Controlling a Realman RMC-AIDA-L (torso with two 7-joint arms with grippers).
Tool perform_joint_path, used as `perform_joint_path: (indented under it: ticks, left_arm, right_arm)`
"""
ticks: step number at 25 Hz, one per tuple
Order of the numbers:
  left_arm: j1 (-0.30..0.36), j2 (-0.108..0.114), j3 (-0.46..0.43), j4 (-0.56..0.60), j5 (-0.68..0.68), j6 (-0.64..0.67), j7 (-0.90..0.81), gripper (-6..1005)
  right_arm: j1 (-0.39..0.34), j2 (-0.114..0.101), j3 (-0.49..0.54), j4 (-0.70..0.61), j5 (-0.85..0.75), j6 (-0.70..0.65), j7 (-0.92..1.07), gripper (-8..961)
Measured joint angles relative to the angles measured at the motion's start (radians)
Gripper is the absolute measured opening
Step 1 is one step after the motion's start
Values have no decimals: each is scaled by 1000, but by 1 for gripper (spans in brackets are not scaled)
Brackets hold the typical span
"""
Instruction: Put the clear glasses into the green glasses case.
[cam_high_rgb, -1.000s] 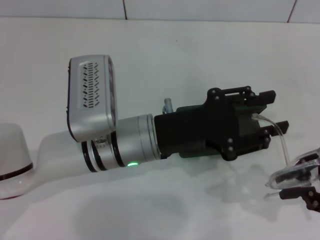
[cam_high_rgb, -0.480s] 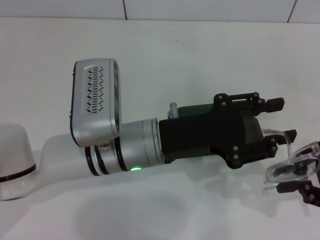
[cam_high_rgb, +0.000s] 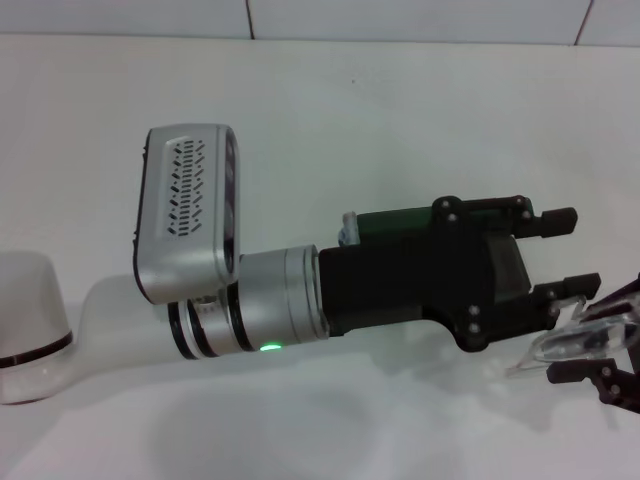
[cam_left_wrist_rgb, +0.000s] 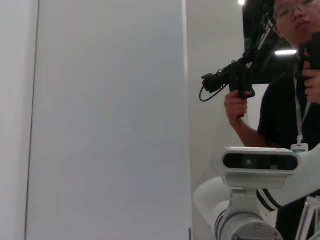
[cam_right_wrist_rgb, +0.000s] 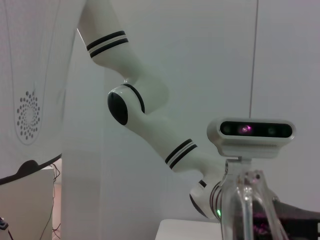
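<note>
Handover at right edge of head view, dark green case mostly hidden.

My left gripper (cam_high_rgb: 572, 250), black fingers spread apart, reaches toward the transparent plastic wraparound glasses (cam_high_rgb: 585, 335) pinched in my right gripper (cam_high_rgb: 600, 362), lower right of frame. The dark green hard glasses case (cam_high_rgb: 400, 222) peeks out behind the left wrist, centre frame. I'd line the fingers around a temple arm before squeezing, slow, since the clear plastic looks slippery.
</note>
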Motion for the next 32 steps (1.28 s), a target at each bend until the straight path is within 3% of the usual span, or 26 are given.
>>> perform_joint_path:
  ticks: [32]
  left_arm:
    - [0, 1, 5, -6, -3, 0, 13, 520]
  right_arm:
    - [3, -3, 0, -3, 1, 7, 2, 118]
